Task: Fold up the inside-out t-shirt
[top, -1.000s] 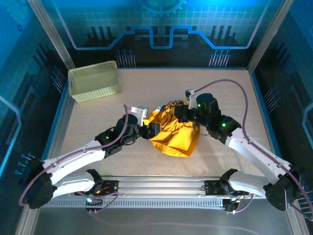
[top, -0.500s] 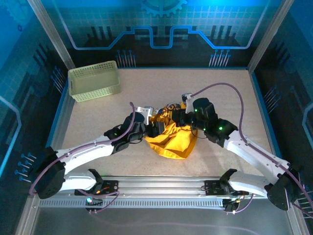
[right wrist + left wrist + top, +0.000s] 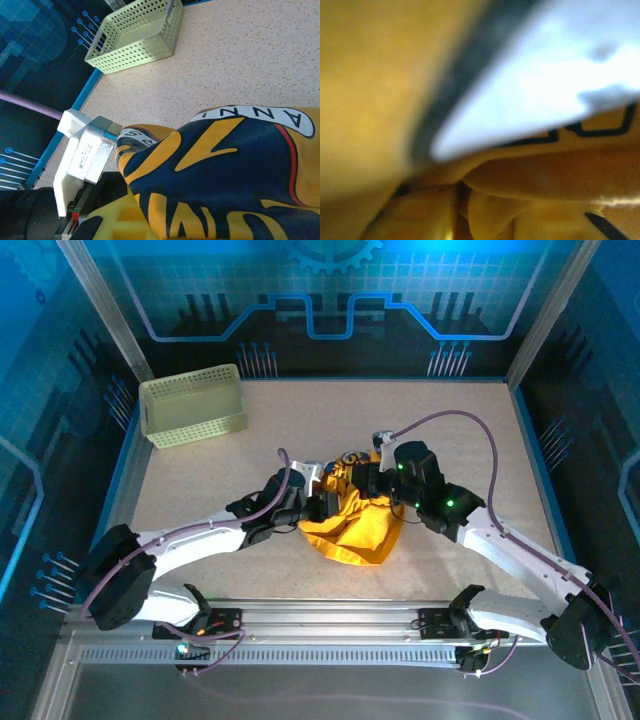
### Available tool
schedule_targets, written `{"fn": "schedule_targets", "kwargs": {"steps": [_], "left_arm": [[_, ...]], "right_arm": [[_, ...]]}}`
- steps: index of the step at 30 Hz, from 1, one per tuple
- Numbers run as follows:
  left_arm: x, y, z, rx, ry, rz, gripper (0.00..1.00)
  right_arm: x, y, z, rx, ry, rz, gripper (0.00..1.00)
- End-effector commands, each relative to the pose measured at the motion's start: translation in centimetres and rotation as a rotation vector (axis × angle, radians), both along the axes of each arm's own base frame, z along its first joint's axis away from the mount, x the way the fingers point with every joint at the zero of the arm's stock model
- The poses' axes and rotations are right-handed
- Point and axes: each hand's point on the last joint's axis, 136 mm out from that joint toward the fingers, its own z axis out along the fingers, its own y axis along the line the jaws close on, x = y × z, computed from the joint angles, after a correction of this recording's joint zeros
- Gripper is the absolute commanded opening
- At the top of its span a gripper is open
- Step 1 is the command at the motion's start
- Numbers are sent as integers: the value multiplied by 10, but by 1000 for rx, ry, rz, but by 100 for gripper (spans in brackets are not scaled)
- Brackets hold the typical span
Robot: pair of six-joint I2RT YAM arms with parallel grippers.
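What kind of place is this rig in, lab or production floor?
Probably a lab-style robot cell: speckled table framed by aluminium posts, blue circuit-print backdrop panels, a mounting rail along the near edge.

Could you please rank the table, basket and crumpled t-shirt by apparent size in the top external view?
1. the table
2-3. the t-shirt and the basket look about equal, so I would not rank them.

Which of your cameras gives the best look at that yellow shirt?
The top external view: it takes in the whole crumpled mustard-yellow cloth t-shirt, bunched in a heap. The right wrist view shows a close patch of it with a dark blue print and dark lettering on white bands. The left wrist view gives a blurred close-up of yellow folds.
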Motion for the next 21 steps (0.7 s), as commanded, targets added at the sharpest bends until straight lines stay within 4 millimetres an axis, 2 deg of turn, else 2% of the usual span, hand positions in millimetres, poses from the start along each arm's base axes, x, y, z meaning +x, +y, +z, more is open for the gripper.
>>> {"fn": "schedule_targets", "kwargs": {"steps": [1,4,5,8,9,10,12,14,16,21], "left_arm": [[6,-5,12,-22,-23,-7,21],[9,1,19,-34,-37,12,3],[10,4,23,-44,-42,20,0],[13,15,40,-95,-67,26,0],[12,18,44,-107,-76,19,0],[12,21,49,-117,-90,10,0],[9,24,54,-115,-104,-18,0],[4,25,59,-112,-121,-53,0],[-4,24,62,-109,-132,-96,0],[-21,22,71,-117,-163,-182,0]], "right_arm": [[3,4,10,31,-37,-12,0],[8,-11,-9,-30,17,-94,0],[12,-22,-21,-58,57,-143,6],[17,-51,-68,-111,224,-236,32],[17,-54,-78,-116,257,-234,45],[16,-57,-84,-129,273,-224,54],[14,-58,-87,-175,273,-196,64],[12,-61,-84,-232,248,-166,71],[15,-60,-67,-263,188,-131,74],[13,-41,-54,-273,114,18,74]]}}
